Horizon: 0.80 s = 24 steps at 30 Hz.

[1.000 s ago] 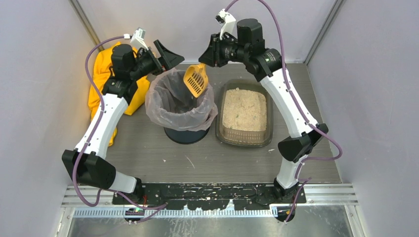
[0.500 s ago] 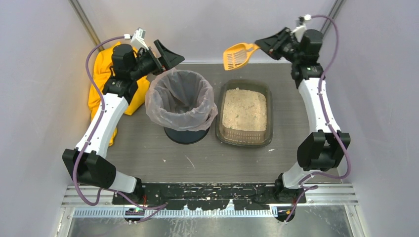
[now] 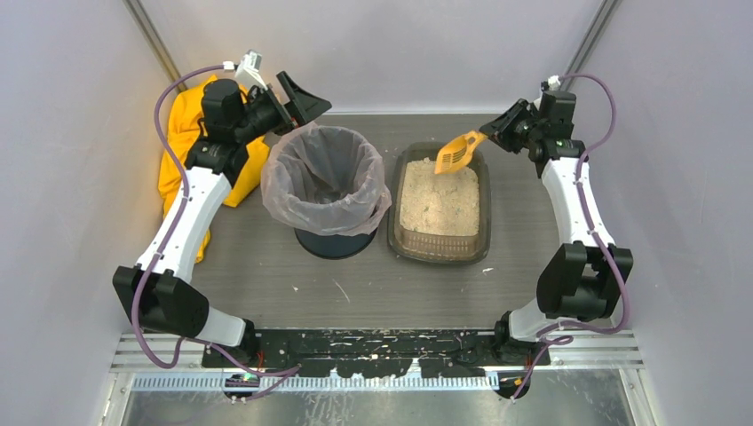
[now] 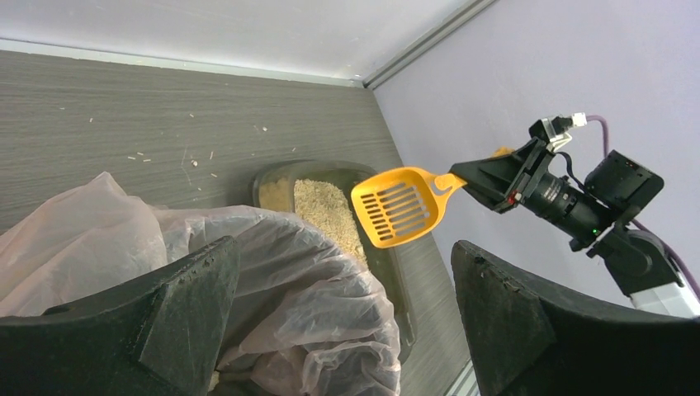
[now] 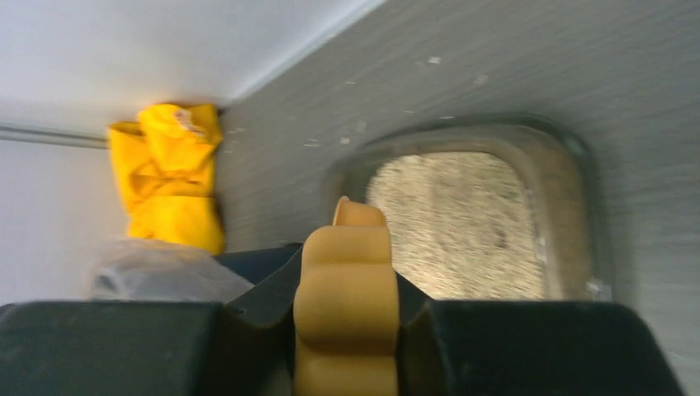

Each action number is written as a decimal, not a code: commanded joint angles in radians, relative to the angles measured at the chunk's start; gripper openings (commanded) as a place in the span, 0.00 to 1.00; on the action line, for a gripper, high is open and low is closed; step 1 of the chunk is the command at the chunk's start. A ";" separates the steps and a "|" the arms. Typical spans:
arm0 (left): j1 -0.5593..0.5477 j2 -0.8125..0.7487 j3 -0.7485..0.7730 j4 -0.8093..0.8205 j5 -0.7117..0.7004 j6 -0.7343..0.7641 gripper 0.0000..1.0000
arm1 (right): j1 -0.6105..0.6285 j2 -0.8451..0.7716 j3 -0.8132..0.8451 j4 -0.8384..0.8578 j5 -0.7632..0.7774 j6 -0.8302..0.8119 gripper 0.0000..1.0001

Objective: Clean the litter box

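Note:
The litter box (image 3: 480, 222), a shallow dark translucent tray of beige litter, sits right of centre; it also shows in the left wrist view (image 4: 388, 272) and the right wrist view (image 5: 569, 223). My right gripper (image 3: 499, 130) is shut on the handle of the orange slotted scoop (image 3: 455, 155), whose head hangs over the box's far end. The handle (image 5: 347, 305) sits between the jaws; the scoop head (image 4: 396, 206) is seen empty. My left gripper (image 3: 297, 99) is open and empty above the far left rim of the bagged bin (image 3: 327, 182).
The round bin with a clear bag liner (image 4: 264, 280) stands left of the litter box. A yellow bag (image 3: 182, 133) lies at the back left, also in the right wrist view (image 5: 169, 173). Litter grains are scattered on the grey table (image 3: 355, 284). Walls enclose three sides.
My right arm has swung the scoop from over the bin to the right and then down over the far end of the litter box. The left arm has not moved.

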<state>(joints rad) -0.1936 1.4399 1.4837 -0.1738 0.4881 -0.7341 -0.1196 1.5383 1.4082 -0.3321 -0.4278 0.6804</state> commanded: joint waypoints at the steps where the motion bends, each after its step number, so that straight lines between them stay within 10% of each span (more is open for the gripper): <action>1: 0.009 0.011 0.026 0.040 -0.001 0.011 0.99 | 0.028 -0.065 0.063 -0.168 0.223 -0.283 0.01; 10: 0.010 0.032 0.035 0.078 0.034 -0.012 0.99 | 0.181 -0.001 0.076 -0.217 0.496 -0.457 0.01; 24: 0.010 0.039 0.077 0.039 0.018 0.011 0.99 | 0.193 0.129 0.032 -0.022 0.522 -0.544 0.01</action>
<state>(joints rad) -0.1928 1.4845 1.5024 -0.1638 0.5014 -0.7471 0.0746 1.6424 1.4200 -0.4503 0.0711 0.1837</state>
